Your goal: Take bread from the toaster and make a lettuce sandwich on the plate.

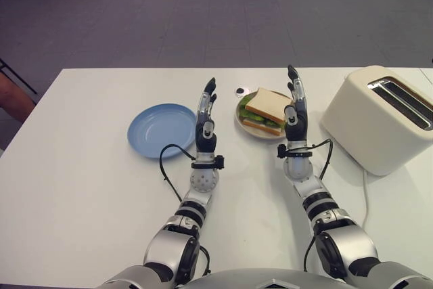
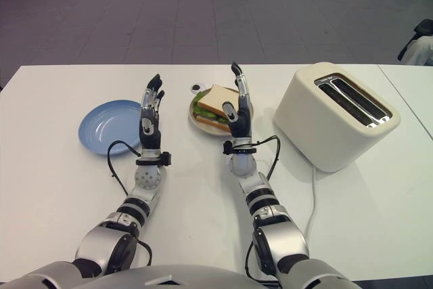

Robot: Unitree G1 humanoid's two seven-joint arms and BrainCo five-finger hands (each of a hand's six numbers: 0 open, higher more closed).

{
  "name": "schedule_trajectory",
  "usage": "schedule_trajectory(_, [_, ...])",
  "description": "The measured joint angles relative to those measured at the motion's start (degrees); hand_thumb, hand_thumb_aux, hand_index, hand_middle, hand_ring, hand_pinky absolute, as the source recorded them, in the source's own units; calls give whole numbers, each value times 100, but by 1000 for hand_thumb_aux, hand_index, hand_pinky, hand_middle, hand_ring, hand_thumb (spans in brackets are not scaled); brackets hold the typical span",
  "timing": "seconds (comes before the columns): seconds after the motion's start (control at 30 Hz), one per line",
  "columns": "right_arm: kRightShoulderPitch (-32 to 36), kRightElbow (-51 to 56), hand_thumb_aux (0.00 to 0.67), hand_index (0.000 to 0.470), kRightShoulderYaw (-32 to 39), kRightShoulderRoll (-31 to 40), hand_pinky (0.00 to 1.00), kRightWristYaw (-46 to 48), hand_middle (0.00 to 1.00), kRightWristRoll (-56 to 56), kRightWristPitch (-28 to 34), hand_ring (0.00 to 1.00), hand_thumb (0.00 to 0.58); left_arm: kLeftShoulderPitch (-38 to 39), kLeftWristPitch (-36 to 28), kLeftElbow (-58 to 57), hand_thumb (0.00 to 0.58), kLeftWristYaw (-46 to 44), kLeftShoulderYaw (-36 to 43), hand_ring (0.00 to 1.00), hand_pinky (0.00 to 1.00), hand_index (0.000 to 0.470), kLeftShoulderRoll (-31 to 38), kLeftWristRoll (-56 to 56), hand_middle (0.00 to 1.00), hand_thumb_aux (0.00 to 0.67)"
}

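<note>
A sandwich [image 1: 265, 108] of two bread slices with green lettuce between them lies on a small tan plate [image 1: 252, 129] at the table's middle back. The cream toaster [image 1: 379, 118] stands at the right, its two slots showing no bread. My right hand [image 1: 295, 107] is held upright with straight fingers just right of the sandwich, holding nothing. My left hand [image 1: 206, 117] is also upright and open, between the sandwich plate and an empty blue plate [image 1: 161, 129] on the left.
A small round white and black object [image 1: 241, 91] lies just behind the sandwich plate. The toaster's white cord [image 1: 367, 191] runs toward the table's front edge. Black cables loop from both wrists over the white table [image 1: 81, 167].
</note>
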State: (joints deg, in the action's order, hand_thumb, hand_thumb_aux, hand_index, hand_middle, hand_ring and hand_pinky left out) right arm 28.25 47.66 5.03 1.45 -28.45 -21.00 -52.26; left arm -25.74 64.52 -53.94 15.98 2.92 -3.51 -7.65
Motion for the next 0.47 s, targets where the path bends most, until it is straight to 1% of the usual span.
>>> schedule_trajectory(0.23, [-30,-37,0,0,-38,-34,0,-29,0,57,-58,0,0,10,143,-101,0,-289,-81,0,0,0,-63,2,0,0])
schedule_trajectory(0.47, [-540,-418,0,0,87,-50,0,-134,0,-210,-308,0,0,93,260,-9,0,-330,-141,0,0,0,-152,-3,0,0])
